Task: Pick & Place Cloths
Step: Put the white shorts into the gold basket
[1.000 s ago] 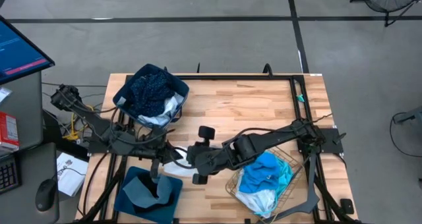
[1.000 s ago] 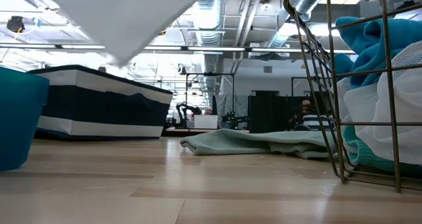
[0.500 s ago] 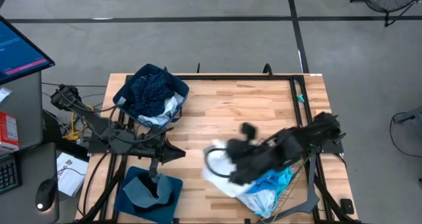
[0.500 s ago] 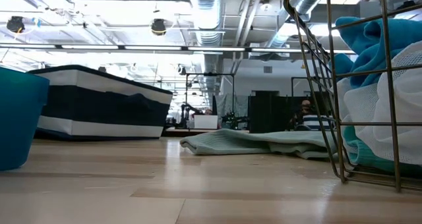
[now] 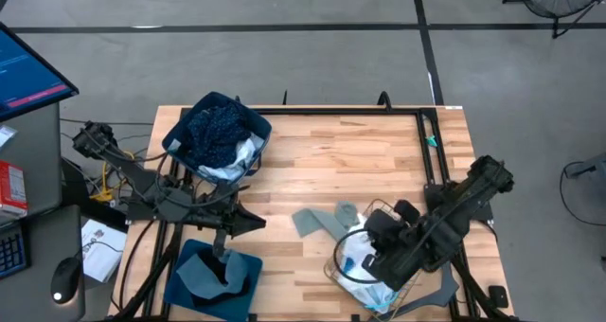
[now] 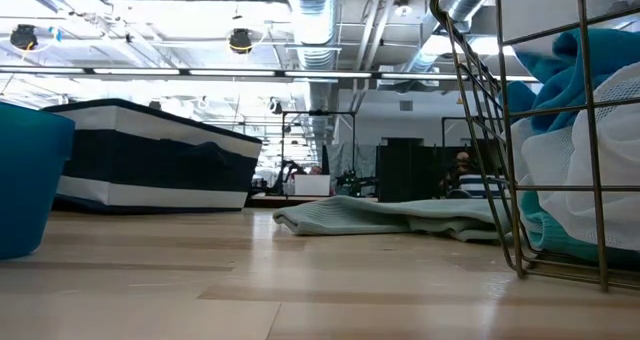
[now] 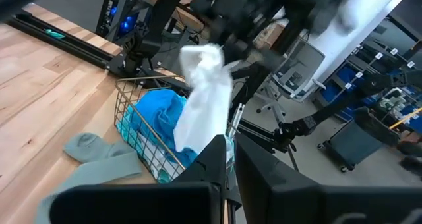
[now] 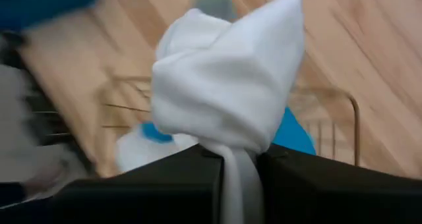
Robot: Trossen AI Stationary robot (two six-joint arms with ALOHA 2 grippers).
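My right gripper is shut on a white cloth above the wire basket at the table's near right. The basket holds cyan and pale cloths. A grey-green cloth lies flat on the table just left of the basket. The far-left blue bin holds a navy dotted cloth and a pale one. The near-left bin holds a grey cloth. My left gripper waits shut and empty at the table's left. My right gripper pinches a gathered, bunched part of the white cloth between its two fingers. The cloth is lifted clear. In the left wrist view it hangs loose below the gripper, its lower end over the basket's rim.
Bare wooden table top stretches across the middle and far right. Black frame rails run along the table's right and far edges. A desk with a monitor stands off the table's left.
My right gripper has swung quickly from beside my left gripper at the near left toward the table's right edge, carrying the white cloth clear of the table. It now stands over the wire basket. The grey-green cloth has stayed on the table.
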